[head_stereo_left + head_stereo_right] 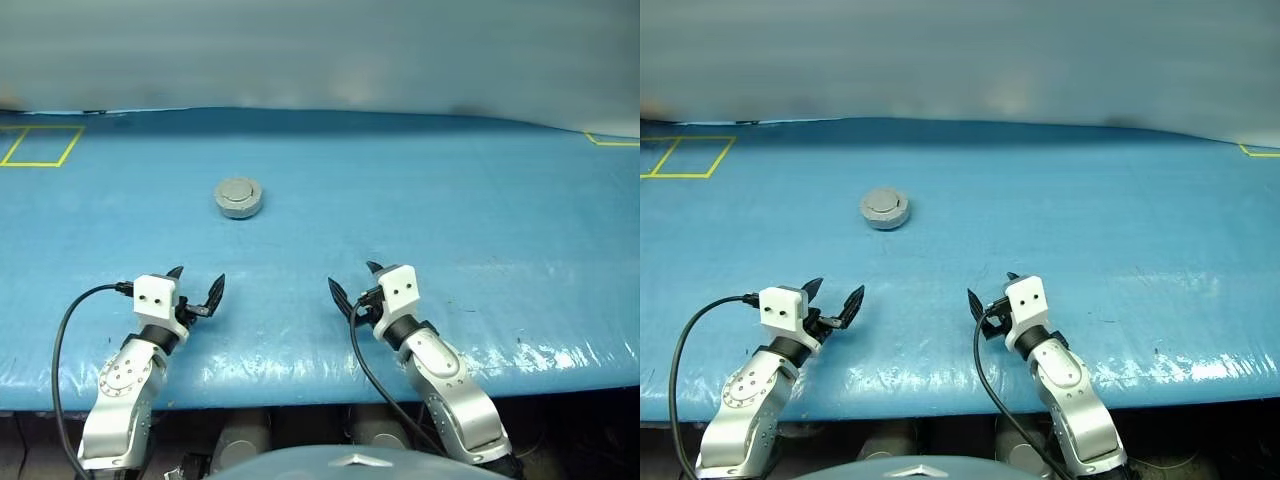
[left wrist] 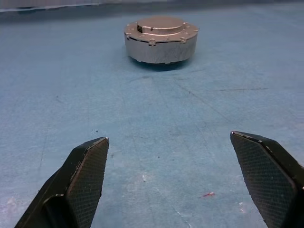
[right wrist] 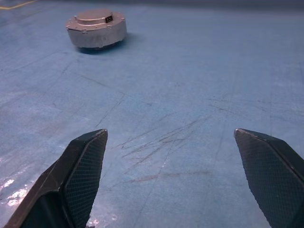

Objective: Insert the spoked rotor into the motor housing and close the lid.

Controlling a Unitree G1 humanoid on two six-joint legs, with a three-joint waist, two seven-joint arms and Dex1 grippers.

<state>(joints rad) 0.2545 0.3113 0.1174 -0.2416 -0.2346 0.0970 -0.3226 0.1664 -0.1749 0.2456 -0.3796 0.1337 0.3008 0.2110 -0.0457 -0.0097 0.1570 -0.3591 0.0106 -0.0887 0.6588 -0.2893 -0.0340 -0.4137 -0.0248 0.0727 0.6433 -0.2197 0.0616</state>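
Blue sheet (image 1: pixel 480 200) covers the whole table. At the lower left of the head view, the left gripper (image 1: pixel 196 284) has its fingers spread wide and holds nothing. Up and a little to the right of it, in the upper middle-left of the frame, the grey motor housing (image 1: pixel 239 198) sits with its lid (image 2: pixel 160 24) closed on top, well apart from both grippers. It is round, so no side is longer. At the lower middle, the right gripper (image 1: pixel 352 284) is also wide open and empty. The left gripper looks nearer to the housing. The task seems not yet started.
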